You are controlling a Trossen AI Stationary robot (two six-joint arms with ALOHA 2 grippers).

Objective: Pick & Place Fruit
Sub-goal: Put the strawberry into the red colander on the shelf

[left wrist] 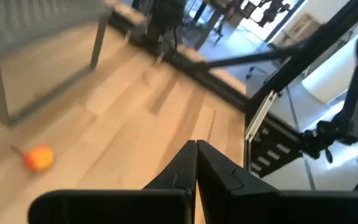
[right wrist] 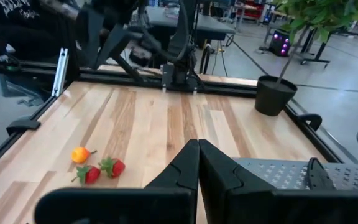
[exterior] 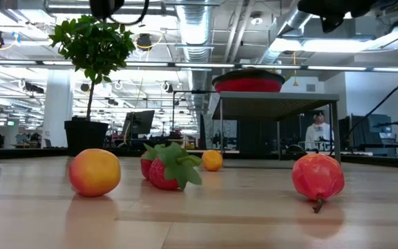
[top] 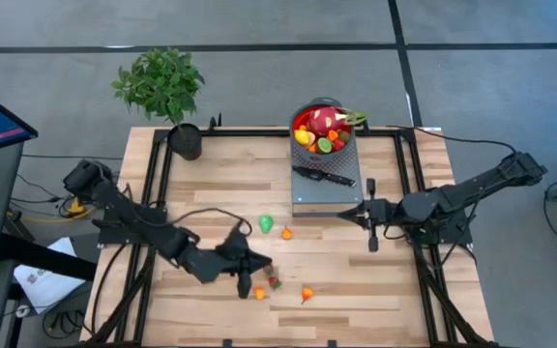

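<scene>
The left gripper (top: 255, 259) has its two dark fingers (left wrist: 185, 168) pressed flat together with nothing between them, as its own wrist view shows; it hangs well above the front part of the wooden table (top: 220, 174), just beside a small orange fruit (top: 258, 292) and a pair of red strawberries (top: 275, 282). The right gripper (top: 371, 232) is likewise closed tight and empty, fingers (right wrist: 191, 165) meeting in a single seam, and it sits above the table right of centre, next to the grey perforated stand (top: 327, 193), touching no fruit. Around the left gripper the loose fruit lies scattered on the boards: a green fruit (top: 265, 225) and a small orange one (top: 286, 233) near the table's middle, and another orange-red fruit with a stem (top: 307, 294) toward the front edge. From table height these appear as a peach-coloured fruit (exterior: 95, 172), the leafy strawberries (exterior: 168, 169), a small orange ball (exterior: 212, 160) farther back, and a red fruit with a brown stem (exterior: 318, 177). The rest of the fruit is heaped in the red bowl (top: 301, 118) on top of the stand, with the pink-red dragon fruit (top: 323, 120) uppermost among yellow, orange and green pieces. A black-handled knife (top: 324, 177) lies on the stand in front of the bowl. A potted plant (top: 162, 87) stands at the table's far left corner.
</scene>
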